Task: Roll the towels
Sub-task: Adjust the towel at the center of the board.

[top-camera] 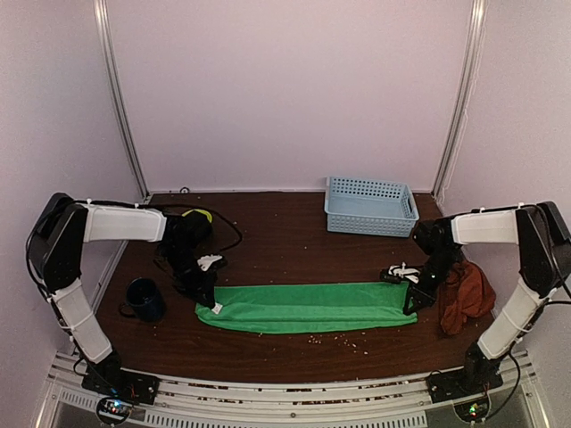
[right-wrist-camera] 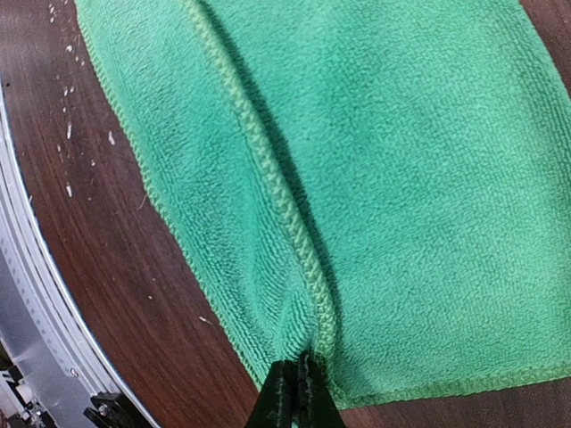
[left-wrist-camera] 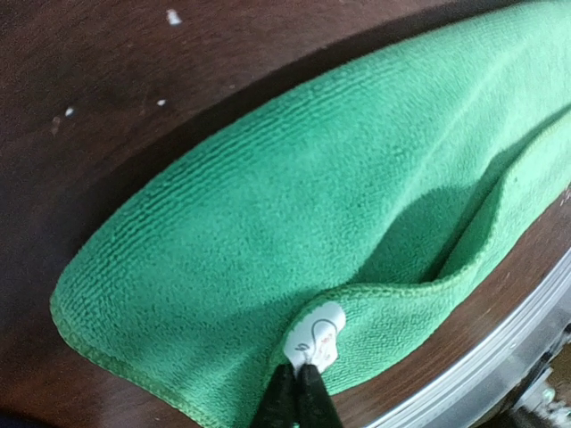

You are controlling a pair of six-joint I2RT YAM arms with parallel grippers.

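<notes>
The green towel lies folded lengthwise as a long strip across the middle of the table. My left gripper is shut on its left end, pinching the folded edge at the white label; the towel fills the left wrist view. My right gripper is shut on the right end, pinching the stitched hem of the upper layer; the towel fills the right wrist view. The rust-red towel lies crumpled at the right edge of the table, beside my right arm.
A light-blue basket stands at the back right. A dark cup sits at the left near my left arm. Crumbs lie in front of the towel. The metal table rail runs along the near edge.
</notes>
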